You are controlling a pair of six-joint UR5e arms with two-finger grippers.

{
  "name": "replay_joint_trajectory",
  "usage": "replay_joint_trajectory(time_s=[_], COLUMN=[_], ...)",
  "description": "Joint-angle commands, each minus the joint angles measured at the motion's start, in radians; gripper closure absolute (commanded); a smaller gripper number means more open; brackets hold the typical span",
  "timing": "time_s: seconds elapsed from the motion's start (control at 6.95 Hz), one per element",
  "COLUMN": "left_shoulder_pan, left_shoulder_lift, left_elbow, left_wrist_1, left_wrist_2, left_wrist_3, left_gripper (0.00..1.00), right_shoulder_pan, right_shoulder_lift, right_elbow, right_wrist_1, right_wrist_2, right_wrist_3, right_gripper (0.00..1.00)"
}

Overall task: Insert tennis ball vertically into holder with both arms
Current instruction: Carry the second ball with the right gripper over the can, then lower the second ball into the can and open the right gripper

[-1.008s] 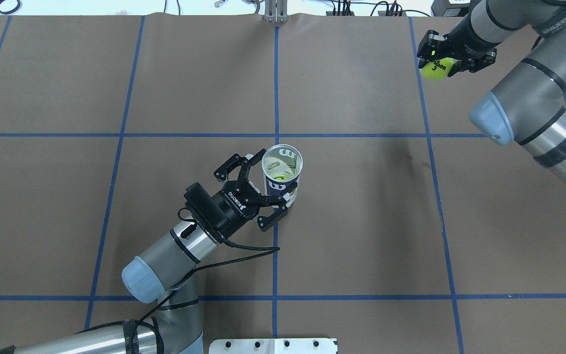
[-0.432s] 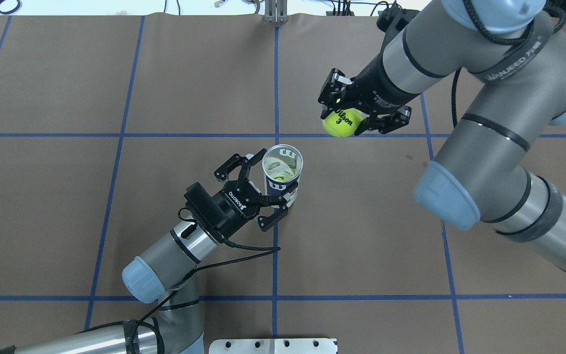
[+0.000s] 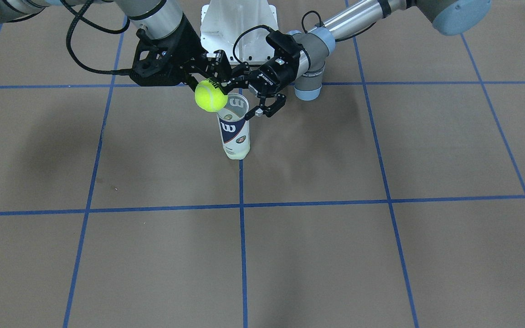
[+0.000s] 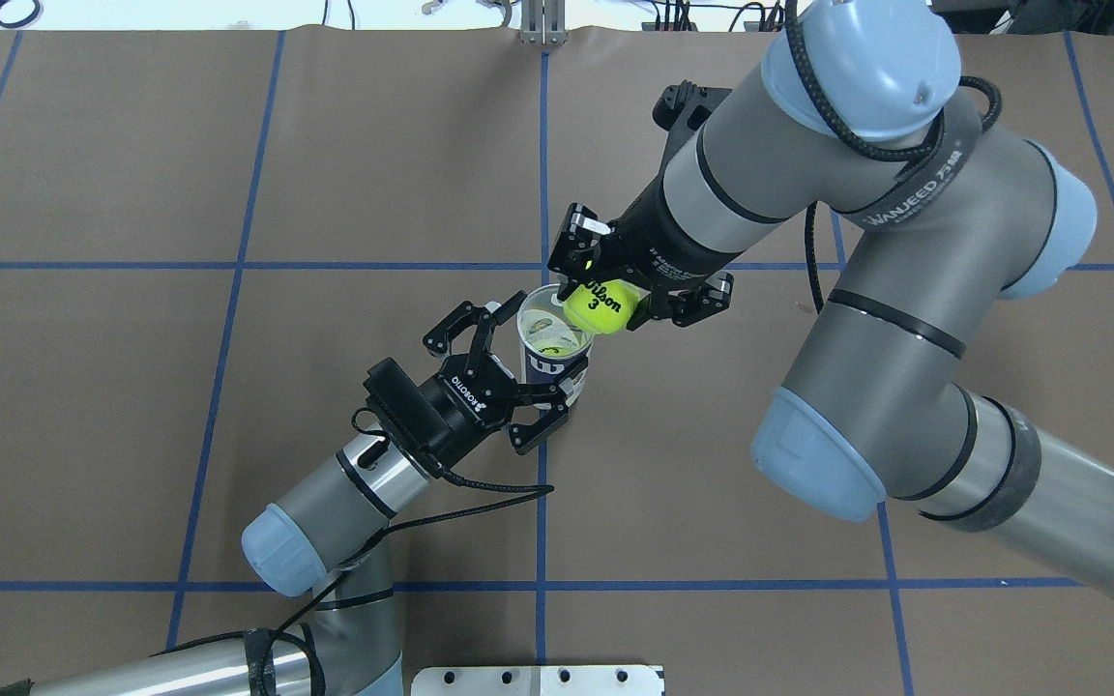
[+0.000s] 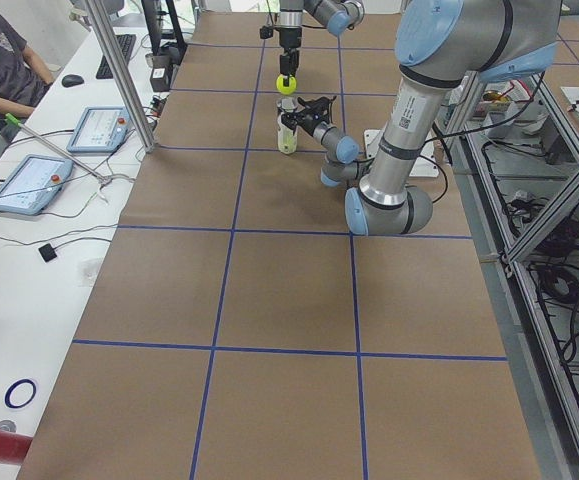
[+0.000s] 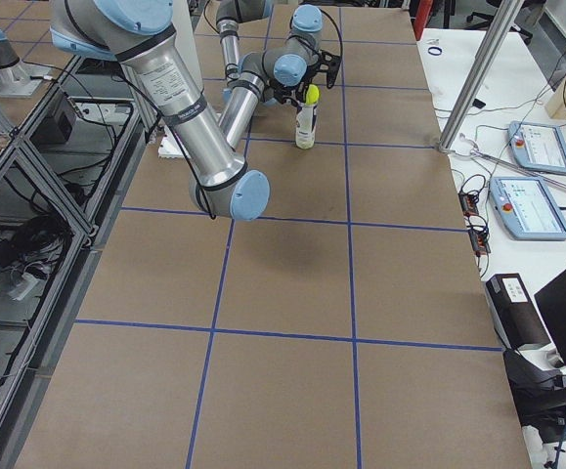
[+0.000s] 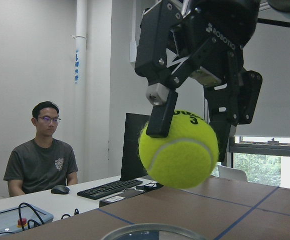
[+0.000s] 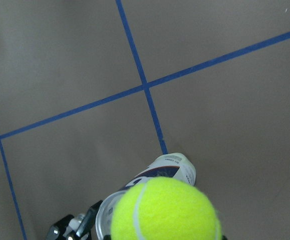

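Ball (image 4: 600, 304) moved over holder (image 4: 554, 340) — clamped.

In the right wrist view, the tennis ball (image 8: 166, 209) is cut by the bottom edge and hides the right gripper's fingers and most of the holder (image 8: 157, 179). In both side views, finger contact on the holder cannot be resolved.

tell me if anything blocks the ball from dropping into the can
Nothing visible does. The ball hangs in the right gripper above the can, whose mouth is open. The left gripper sits beside the can's wall, below the rim. At least one ball already lies deep inside.
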Motion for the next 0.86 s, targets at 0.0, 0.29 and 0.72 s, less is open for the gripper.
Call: replay_joint_trajectory(time_s=[0.0,0.29,0.72], left_shoulder_pan=[0.000,0.000,0.000], left_shoulder_lift=[0.001,0.001,0.004], left_elbow=[0.000,0.000,0.000], left_wrist_1=[0.000,0.000,0.000], left_wrist_2=[0.000,0.000,0.000], left_wrist_3=[0.000,0.000,0.000], left_gripper=[0.09,0.09,0.09], right_shoulder_pan=[-0.009,-0.017,-0.017], right_shoulder_lift=[0.004,0.005,0.024], right_elbow=[-0.022,-0.035,-0.052], right_wrist_1=[0.046,0.055,0.056], right_wrist_2=[-0.001,-0.001,-0.001], right_wrist_3=[0.003,0.003,0.000], right_gripper=[1.00,1.00,0.91])
